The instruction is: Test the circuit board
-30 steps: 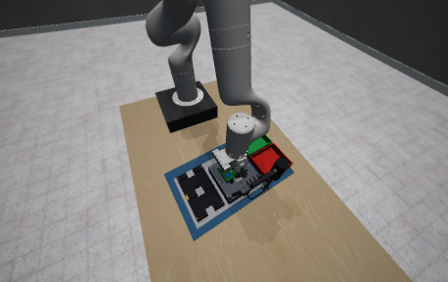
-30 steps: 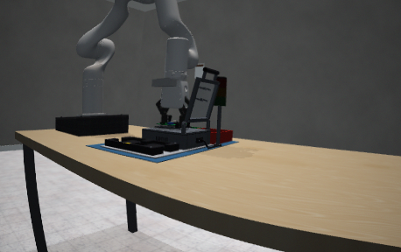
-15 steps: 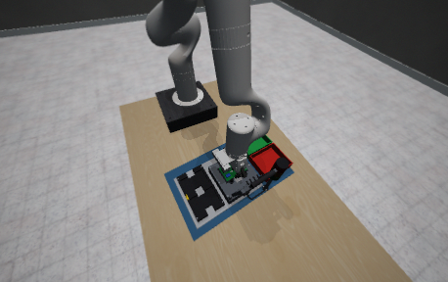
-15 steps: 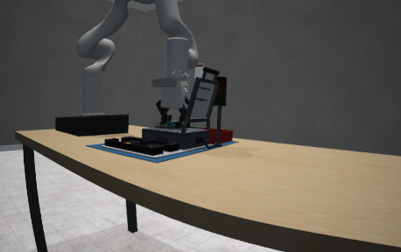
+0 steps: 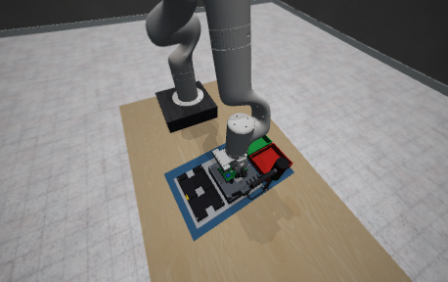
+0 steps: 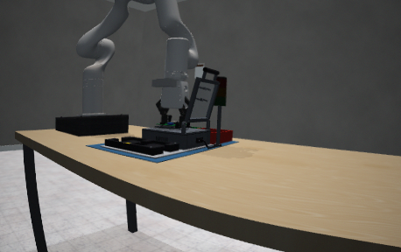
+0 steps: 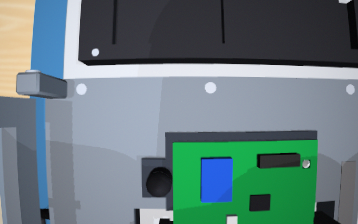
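The green circuit board point(image 7: 280, 185) point(image 5: 227, 173) has its component side up and lies across the tester's dark recess. It looks level, a little above the tester point(image 7: 120, 110) point(image 6: 175, 138) point(image 5: 218, 182). My gripper point(image 7: 245, 219) point(image 6: 175, 124) points down and is shut on the board at its two side edges. The board's white connector and the pins cannot be made out. A round black post point(image 7: 159, 182) stands just beside the recess. The lid point(image 6: 193, 100) stands open, tilted up. The signal light point(image 6: 222, 92) looks unlit. The hook and its tab cannot be made out.
The black tray point(image 5: 192, 188) point(image 6: 140, 146) point(image 7: 190, 30) lies beside the tester on the blue mat point(image 5: 170, 179) point(image 6: 151, 159). The red bin point(image 5: 267, 159) point(image 6: 226, 136) and green bin point(image 5: 258, 145) stand on the tester's other side, close to the arm and light post.
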`<state>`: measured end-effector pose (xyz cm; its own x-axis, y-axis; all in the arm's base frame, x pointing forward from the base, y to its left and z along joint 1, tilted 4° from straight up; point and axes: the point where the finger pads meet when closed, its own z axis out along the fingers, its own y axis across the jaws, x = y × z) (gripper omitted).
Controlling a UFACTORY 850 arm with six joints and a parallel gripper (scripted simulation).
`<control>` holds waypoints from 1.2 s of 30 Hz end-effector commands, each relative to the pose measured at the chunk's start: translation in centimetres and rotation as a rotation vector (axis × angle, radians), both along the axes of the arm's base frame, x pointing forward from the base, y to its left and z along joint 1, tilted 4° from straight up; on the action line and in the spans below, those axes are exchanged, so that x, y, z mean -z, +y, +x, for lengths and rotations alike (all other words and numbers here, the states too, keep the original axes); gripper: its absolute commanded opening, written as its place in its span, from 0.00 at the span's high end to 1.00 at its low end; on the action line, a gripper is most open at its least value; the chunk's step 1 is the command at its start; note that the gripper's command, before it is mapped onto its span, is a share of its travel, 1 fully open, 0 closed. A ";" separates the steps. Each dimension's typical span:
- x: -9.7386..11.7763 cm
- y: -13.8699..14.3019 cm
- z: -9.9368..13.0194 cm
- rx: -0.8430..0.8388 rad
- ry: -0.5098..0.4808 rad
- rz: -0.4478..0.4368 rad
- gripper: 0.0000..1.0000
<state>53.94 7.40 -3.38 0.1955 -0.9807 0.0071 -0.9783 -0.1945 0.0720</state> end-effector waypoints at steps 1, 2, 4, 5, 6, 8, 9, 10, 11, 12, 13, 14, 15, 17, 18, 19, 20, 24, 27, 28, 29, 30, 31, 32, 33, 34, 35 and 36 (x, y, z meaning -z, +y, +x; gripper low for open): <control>-0.1 0.0 0.2 0.000 -0.004 0.001 0.21; -0.1 0.0 0.2 0.000 -0.004 0.001 0.21; -0.1 0.0 0.2 0.000 -0.004 0.001 0.21; -0.1 0.0 0.2 0.000 -0.004 0.001 0.21; -0.1 0.0 0.2 0.000 -0.004 0.001 0.21; -0.1 0.0 0.2 0.000 -0.004 0.001 0.21; -0.1 0.0 0.2 0.000 -0.004 0.001 0.21; -0.1 0.0 0.2 0.000 -0.004 0.001 0.21; -0.1 0.0 0.2 0.000 -0.004 0.001 0.21; -0.1 0.0 0.2 0.000 -0.004 0.001 0.21; -0.1 0.0 0.2 0.000 -0.004 0.001 0.21; -0.1 0.0 0.2 0.000 -0.004 0.001 0.21; -0.1 0.0 0.2 0.000 -0.004 0.001 0.21; -0.1 0.0 0.2 0.000 -0.004 0.001 0.21; -0.1 0.0 0.2 0.000 -0.004 0.001 0.21; -0.1 0.0 0.2 0.000 -0.004 0.001 0.21; -0.1 0.0 0.2 0.000 -0.004 0.001 0.21; -0.1 0.0 0.2 0.000 -0.004 0.001 0.21; -0.1 0.0 0.2 0.000 -0.004 0.001 0.21; 0.0 0.0 0.2 0.000 -0.004 0.001 0.21; 0.0 0.0 0.2 0.000 -0.004 0.001 0.21; 0.0 0.0 0.2 0.000 -0.004 0.001 0.21; 0.0 0.0 0.2 0.000 -0.004 0.001 0.21; 0.1 0.0 0.2 0.000 -0.004 0.001 0.21; 0.1 0.0 0.2 0.000 -0.004 0.001 0.21; 0.2 0.0 0.2 0.000 -0.004 0.001 0.21; 0.2 0.0 0.2 0.000 -0.004 0.001 0.21; 0.2 0.0 0.2 0.000 -0.004 0.001 0.21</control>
